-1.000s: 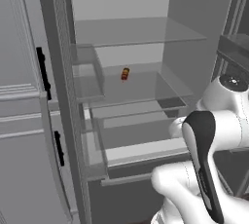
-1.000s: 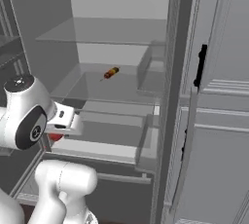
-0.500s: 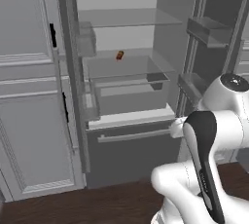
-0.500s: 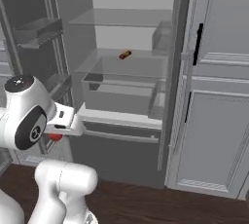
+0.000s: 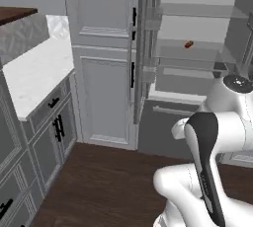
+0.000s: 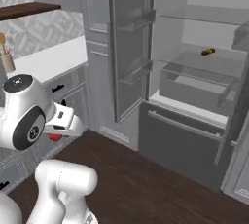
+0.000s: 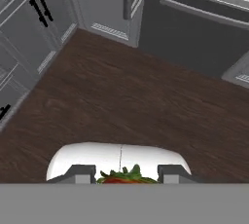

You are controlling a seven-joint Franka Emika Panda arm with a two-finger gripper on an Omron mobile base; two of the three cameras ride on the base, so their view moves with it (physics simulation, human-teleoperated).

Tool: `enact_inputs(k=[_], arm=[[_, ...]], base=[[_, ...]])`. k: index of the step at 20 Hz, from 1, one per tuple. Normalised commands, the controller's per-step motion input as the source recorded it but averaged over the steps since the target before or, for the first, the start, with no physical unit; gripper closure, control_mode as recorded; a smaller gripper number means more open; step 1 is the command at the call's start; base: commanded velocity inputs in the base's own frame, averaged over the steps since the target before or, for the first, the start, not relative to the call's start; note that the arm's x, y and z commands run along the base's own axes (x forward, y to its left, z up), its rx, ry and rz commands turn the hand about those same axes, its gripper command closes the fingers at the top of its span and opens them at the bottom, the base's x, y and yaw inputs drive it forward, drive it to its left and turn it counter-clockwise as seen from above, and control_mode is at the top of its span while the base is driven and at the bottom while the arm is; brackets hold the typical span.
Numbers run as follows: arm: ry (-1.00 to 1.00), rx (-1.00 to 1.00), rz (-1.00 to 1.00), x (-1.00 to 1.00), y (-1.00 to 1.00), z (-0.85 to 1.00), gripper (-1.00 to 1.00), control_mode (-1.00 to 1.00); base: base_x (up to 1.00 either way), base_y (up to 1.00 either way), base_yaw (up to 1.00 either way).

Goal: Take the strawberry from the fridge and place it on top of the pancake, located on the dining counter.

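**Strawberry carried at the fingers, open fridge in view behind**

Left base view: The fridge point(image 5: 197, 73) is seen standing open at the upper right, with pale interior and clear glass shelves. A small orange-brown item point(image 5: 189, 44) is seen lying on 1 shelf. A light grey panelled cabinet point(image 5: 104, 63) with black handles is placed just left of the fridge. A white marble worktop point(image 5: 34, 75) is seen at the left, over grey drawers. The white arm is seen rising at the lower right, above a dark wood floor point(image 5: 99, 181).

Right base view: The fridge door point(image 6: 127, 47) is shown swung open, with door bins. A red spot, the strawberry point(image 6: 55, 138), is seen just under the white wrist at the left.

Hand view: The strawberry point(image 7: 121, 177), red with green leaves, is held between the 2 fingers point(image 7: 80, 173), which are clenched on it. The wood floor is seen below, well apart.
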Motion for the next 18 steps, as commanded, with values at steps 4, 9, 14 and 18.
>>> enact_inputs(k=[4,9,14,18], arm=[[0.00,0.00,0.00,0.00,0.00,0.00,1.00,1.00],[0.00,0.00,0.00,0.00,0.00,0.00,1.00,1.00],[0.00,0.00,0.00,0.00,0.00,0.00,1.00,1.00],[0.00,0.00,0.00,0.00,0.00,0.00,1.00,1.00]], base=[[-0.91,0.37,0.71],[-0.85,0.66,0.70],[-0.64,0.97,0.59],[-0.01,1.00,0.59]])
